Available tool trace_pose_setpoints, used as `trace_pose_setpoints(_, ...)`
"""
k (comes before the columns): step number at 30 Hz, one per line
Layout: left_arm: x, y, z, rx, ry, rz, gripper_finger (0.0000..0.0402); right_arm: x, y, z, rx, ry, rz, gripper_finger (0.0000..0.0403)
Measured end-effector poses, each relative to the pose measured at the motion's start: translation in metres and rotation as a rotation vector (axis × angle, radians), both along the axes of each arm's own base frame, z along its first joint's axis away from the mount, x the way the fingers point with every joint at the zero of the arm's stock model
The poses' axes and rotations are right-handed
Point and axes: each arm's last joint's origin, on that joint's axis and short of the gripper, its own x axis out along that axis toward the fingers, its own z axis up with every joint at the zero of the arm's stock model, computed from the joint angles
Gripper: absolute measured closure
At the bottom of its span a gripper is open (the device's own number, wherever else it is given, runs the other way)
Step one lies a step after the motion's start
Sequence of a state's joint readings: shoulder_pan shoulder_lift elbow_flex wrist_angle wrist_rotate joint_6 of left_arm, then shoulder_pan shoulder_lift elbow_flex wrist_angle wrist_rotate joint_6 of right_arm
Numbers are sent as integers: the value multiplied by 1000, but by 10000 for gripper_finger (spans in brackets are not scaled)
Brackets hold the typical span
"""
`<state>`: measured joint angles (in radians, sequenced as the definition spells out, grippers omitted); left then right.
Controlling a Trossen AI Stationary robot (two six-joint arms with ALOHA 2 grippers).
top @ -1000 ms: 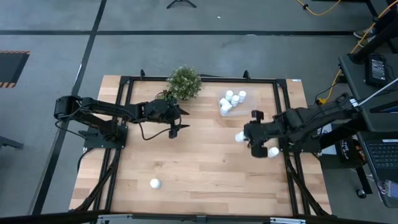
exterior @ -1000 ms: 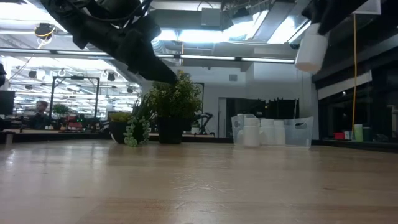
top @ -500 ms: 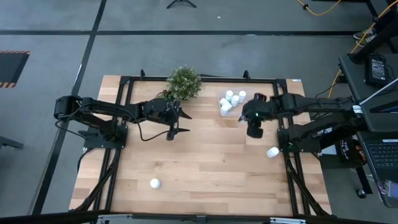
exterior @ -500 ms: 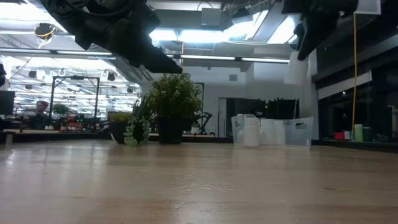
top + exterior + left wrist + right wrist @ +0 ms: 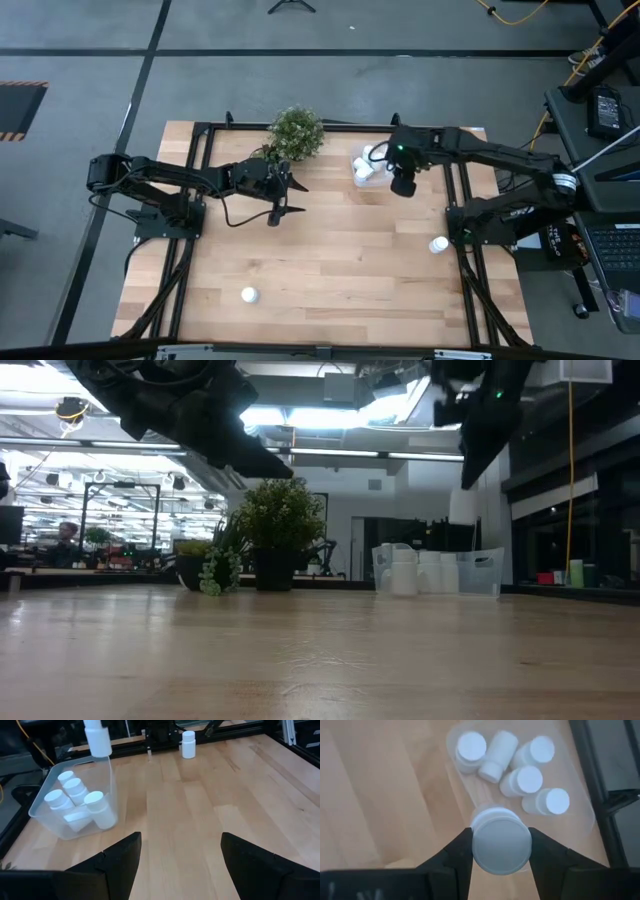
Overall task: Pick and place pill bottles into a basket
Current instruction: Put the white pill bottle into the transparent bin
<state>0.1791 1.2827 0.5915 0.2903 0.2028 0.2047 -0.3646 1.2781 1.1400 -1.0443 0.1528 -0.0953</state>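
Note:
My right gripper (image 5: pixel 384 160) is shut on a white pill bottle (image 5: pixel 500 840) and holds it above the clear basket (image 5: pixel 362 174), over the basket's edge nearest the table's middle. The bottle also shows in the left wrist view (image 5: pixel 97 740) and the low view (image 5: pixel 462 507). Several white bottles (image 5: pixel 520 765) lie and stand in the basket (image 5: pixel 107 780). One loose bottle (image 5: pixel 249 295) stands near the table's near left, another (image 5: pixel 438 244) at the right edge. My left gripper (image 5: pixel 286 196) is open and empty above the table, beside the plant. My right gripper pinches the bottle's upper end (image 5: pixel 481 840) between its two fingers, one on each side. The fingers (image 5: pixel 457 852) come from above, pointing down. The bottle hangs upright below them, lifted clear of the table and above the basket's rim (image 5: pixel 102 762).
A green potted plant (image 5: pixel 296 132) stands at the table's far edge, left of the basket. A black frame (image 5: pixel 455 200) runs along the table's sides. Bare wood (image 5: pixel 340 260) spreads over the table's middle and near half.
My right gripper has carried the bottle from near the table's right edge toward the far edge, ending over the basket. The bottle has stayed upright and clear of the table.

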Motion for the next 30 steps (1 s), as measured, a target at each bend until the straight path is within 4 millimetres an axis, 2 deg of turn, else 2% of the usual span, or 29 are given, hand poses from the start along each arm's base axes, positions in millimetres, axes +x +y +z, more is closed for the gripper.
trace_pose_setpoints(7, 0, 0, 0, -1, 4, 0, 135, 12, -29, -22, 6, 86, 9, 253)
trace_pose_setpoints(15, 0, 0, 0, 0, 3, 0, 135, 5, -63, -33, 58, 74, -83, 253)
trace_pose_setpoints(30, 0, 0, 0, 15, 3, -3, 135, 6, -86, -51, 89, 108, -128, 253)
